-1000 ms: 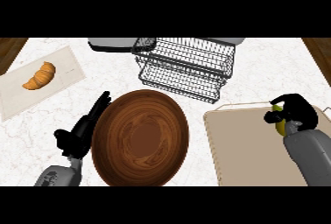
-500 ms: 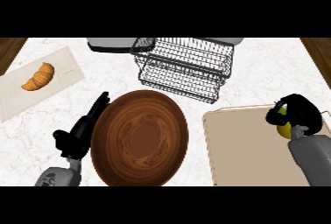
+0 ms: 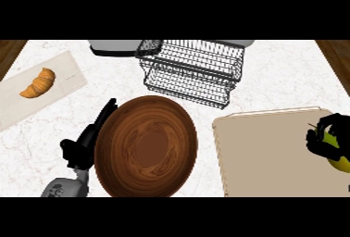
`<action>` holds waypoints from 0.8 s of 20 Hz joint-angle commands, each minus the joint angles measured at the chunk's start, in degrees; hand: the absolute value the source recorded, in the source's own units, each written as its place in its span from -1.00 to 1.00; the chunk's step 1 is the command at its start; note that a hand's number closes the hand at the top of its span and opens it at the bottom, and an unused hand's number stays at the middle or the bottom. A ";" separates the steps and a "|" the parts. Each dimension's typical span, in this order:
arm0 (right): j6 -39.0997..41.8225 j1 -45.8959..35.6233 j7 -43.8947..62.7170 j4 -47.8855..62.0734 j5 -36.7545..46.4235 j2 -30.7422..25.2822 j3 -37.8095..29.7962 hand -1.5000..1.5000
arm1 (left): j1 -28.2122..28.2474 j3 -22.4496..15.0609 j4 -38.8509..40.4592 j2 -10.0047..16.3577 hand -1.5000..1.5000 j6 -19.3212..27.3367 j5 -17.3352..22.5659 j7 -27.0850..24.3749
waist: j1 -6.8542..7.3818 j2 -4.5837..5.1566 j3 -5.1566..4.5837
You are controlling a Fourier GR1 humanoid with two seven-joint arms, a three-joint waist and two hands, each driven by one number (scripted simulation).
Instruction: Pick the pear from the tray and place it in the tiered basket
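A white marble counter top (image 3: 273,78) with faint grey veins fills the view. Strips of dark brown wood (image 3: 9,52) show beyond its edges at 10 o'clock and 2 o'clock. Light falls evenly.

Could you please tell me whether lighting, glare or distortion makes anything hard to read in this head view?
Head view: the light is even, with no glare on the counter; the round plate looks stretched taller than wide; the right hand curls round the pear at the right edge and hides most of it; the black left hand beside the plate shows little shading.
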 commanded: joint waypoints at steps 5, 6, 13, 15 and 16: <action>-2.75 -1.71 -3.00 -16.48 -12.94 4.98 -8.34 1.00 | 0.29 0.86 -1.12 0.04 0.00 -0.34 0.72 0.33 | 0.05 -0.22 0.01; -0.53 -3.43 -0.98 -20.17 -14.36 3.61 -9.31 1.00 | 0.36 0.01 -1.28 -0.12 0.00 -0.20 0.15 2.01 | 0.04 -0.25 -0.02; 7.23 -18.63 15.79 -25.75 -15.43 3.02 -8.48 1.00 | -0.51 1.16 1.16 0.48 0.00 -2.57 -0.27 -1.78 | 1.61 0.24 -0.04; 8.64 -24.74 20.59 -25.11 -16.05 3.56 -7.87 1.00 | -2.28 1.13 -0.16 0.21 0.00 -2.66 0.29 1.88 | 1.74 0.24 -0.04; 7.75 -26.07 21.84 -25.32 -15.68 5.37 -7.05 1.00 | -1.33 1.80 2.01 0.46 0.00 -4.04 0.79 -0.97 | 1.63 0.27 -0.04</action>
